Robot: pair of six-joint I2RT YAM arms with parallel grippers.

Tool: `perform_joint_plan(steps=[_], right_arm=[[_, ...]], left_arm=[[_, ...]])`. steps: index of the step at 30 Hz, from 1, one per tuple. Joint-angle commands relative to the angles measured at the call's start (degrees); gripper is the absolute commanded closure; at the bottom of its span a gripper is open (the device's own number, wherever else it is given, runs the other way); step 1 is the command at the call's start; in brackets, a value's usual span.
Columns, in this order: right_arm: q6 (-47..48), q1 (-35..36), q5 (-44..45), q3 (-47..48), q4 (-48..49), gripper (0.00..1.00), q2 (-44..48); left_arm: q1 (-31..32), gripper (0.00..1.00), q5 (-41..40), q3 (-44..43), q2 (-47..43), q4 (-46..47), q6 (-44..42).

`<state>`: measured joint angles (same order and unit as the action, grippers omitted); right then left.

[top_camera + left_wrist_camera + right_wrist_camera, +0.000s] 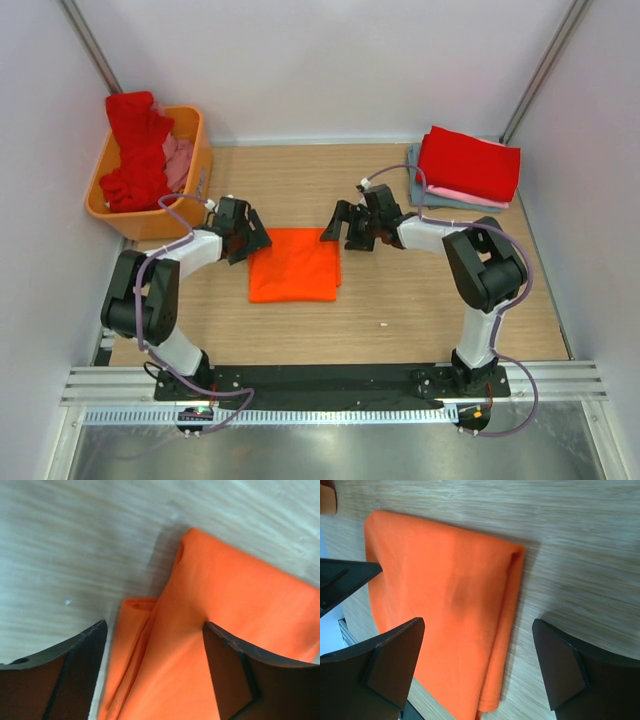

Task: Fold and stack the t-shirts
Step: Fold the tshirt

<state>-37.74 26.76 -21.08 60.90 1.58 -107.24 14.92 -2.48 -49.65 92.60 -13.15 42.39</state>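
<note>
On my pale wooden bench [400, 300] the bright orange cloth t-shirt [295, 264] lies folded at centre, so I judge stacking is next: the left gripper [247, 238] at its 10 o'clock corner and the right gripper [340, 228] at 1 o'clock, both spread open and empty, must pinch it and carry it to the red-topped pile of folded shirts [468, 165] at 2 o'clock.

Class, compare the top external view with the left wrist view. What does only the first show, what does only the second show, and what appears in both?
Only the top external view shows the orange basket holding crumpled shirts, red and pink. It also shows the folded stack, topped by a red shirt, at the far right, and the right gripper, open. Only the left wrist view shows the layered fold edges at a corner of the orange t-shirt. Both show that folded shirt, the wooden table and the open left gripper.
</note>
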Motion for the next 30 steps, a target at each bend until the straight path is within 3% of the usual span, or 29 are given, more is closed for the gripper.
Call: perform_joint_plan(steps=[1,6,15,18,21,24,25,26,29,30], right_arm=[[-0.93,2.5,2.01,-0.87,-3.18,0.05,-4.02],[-6.03,4.26,-0.09,-5.52,3.67,0.18,-6.66],[-12.71,5.32,-3.79,-13.34,18.44,0.29,-7.28],[-16.65,5.4,-4.23,-17.64,26.25,0.39,-6.58],[-20.26,5.4,-4.41,-21.6,35.57,0.58,-6.93],[-24.04,5.4,-4.32,-23.98,44.1,0.77,-7.46],[-25.1,5.4,-4.41,-24.25,47.6,0.91,-7.54],[-25.54,5.32,-4.84,-24.17,48.59,0.97,-7.46],[-24.67,5.32,-5.99,-22.59,47.38,0.98,-4.32],[-23.62,5.32,-5.64,-20.93,42.06,0.99,-2.99]], left_arm=[[-0.15,0.23,2.13,2.45,4.61,2.51,0.85],[-0.41,0.44,6.78,2.89,7.77,5.41,0.24],[-2.43,0.46,11.53,3.5,9.88,8.22,-0.38],[-2.44,0.47,11.71,3.68,10.06,8.66,-0.38],[-2.52,0.48,11.97,3.51,10.41,8.66,-0.38],[-2.52,0.45,12.24,3.68,10.24,8.84,-0.38],[-2.52,0.44,12.32,3.77,9.54,8.75,-0.38],[-2.44,0.38,12.85,3.86,8.84,8.58,-0.47],[-1.47,0.26,12.15,4.21,3.22,4.73,-0.99],[-1.04,0.23,12.06,3.51,1.29,3.23,-1.17]])
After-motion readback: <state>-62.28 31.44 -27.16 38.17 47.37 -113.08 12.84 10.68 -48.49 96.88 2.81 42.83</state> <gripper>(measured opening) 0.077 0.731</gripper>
